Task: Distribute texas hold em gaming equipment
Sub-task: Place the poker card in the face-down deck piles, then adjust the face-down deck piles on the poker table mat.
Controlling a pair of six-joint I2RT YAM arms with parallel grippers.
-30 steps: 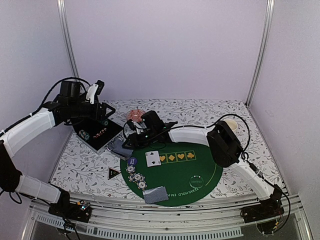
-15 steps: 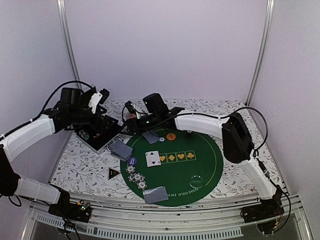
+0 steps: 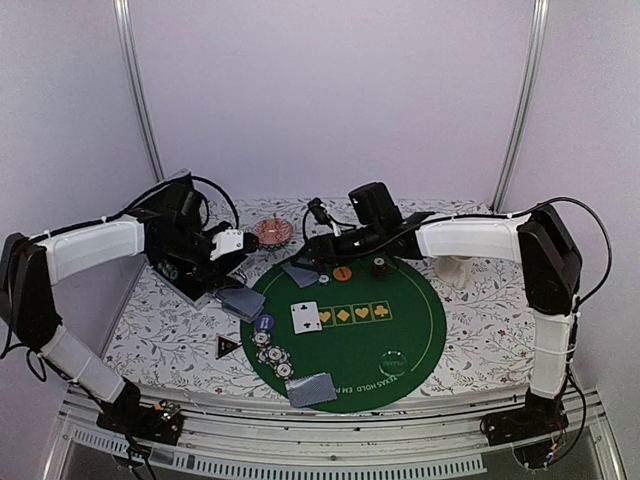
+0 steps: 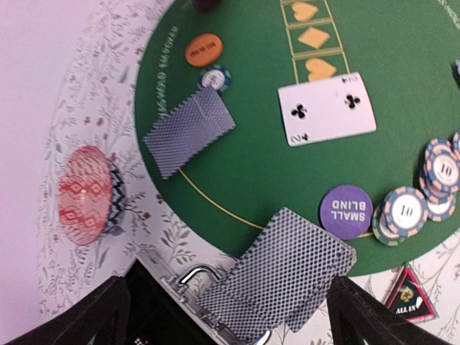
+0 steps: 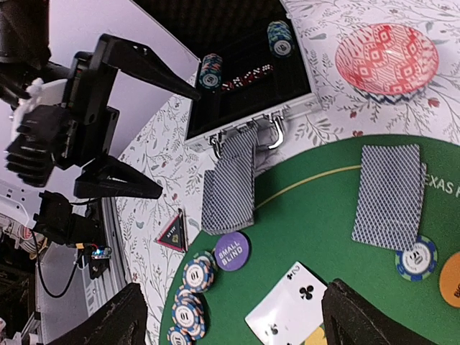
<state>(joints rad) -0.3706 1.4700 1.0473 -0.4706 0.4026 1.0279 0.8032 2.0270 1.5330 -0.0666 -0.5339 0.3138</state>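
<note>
Over a grey-blue card deck (image 4: 287,273) leaning at the green mat's (image 3: 400,320) left rim, my left gripper (image 4: 226,323) hovers open, gripping nothing. Two face-down cards (image 4: 190,129) lie at the mat's far left, beside a blue-white chip (image 4: 215,77) and an orange button (image 4: 204,49). My right gripper (image 5: 244,320) is open and empty, high above a face-up club card (image 5: 295,305), a purple small-blind disc (image 5: 232,251) and stacked striped chips (image 5: 198,273). In the top view, more face-down cards (image 3: 312,388) lie at the mat's near edge.
The open black chip case (image 3: 195,268) sits left of the mat, with a pink patterned dish (image 3: 272,232) behind it. A black all-in triangle (image 3: 227,346) lies off the mat's left rim. A cream mug (image 3: 460,262) stands behind the right arm.
Both grippers have opened wider. The right arm lifted and swung right, over the mat's far left, where the face-down cards now lie. The left gripper turned down over the deck.
</note>
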